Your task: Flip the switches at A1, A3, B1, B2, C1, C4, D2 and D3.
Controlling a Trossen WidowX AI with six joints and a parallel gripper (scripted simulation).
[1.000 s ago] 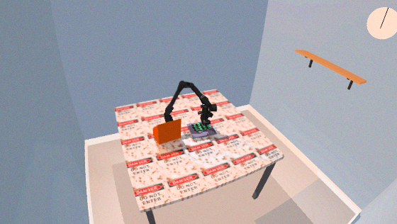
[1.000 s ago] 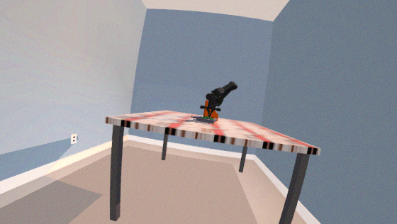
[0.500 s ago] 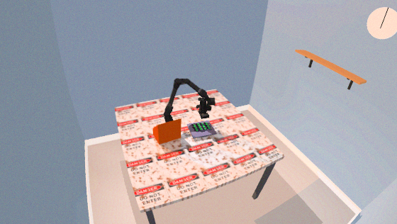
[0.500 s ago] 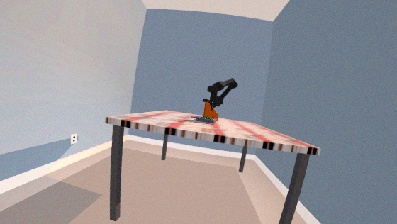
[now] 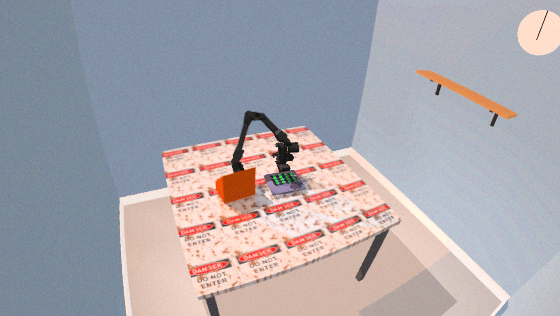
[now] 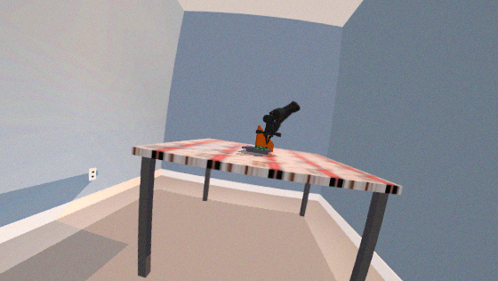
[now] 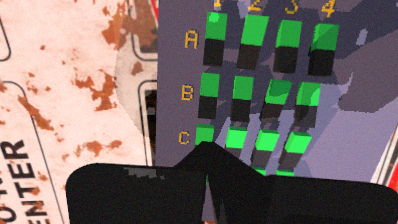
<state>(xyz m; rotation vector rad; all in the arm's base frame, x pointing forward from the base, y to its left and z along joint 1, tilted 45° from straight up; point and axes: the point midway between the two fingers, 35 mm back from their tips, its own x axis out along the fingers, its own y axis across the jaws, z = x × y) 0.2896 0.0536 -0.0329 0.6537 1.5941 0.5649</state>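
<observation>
The black gripper (image 7: pixel 210 150), fingers pressed together on nothing to form one blunt tip, is being held over the grey switch panel (image 7: pixel 345 130). Row C's green rocker switch (image 7: pixel 204 134) in column 1 is being lined up, seemingly for pressing

Walls (image 6: pixel 249 71) are blue-grey, with white skirting over a beige floor (image 6: pixel 231 240). A dark-legged table (image 5: pixel 300 235) bears a worktop printed with repeated danger signs. An orange shelf (image 5: pixel 465 93) and a round clock (image 5: pixel 538 32) hang on one wall; a socket (image 6: pixel 92 173) sits low on another.
</observation>
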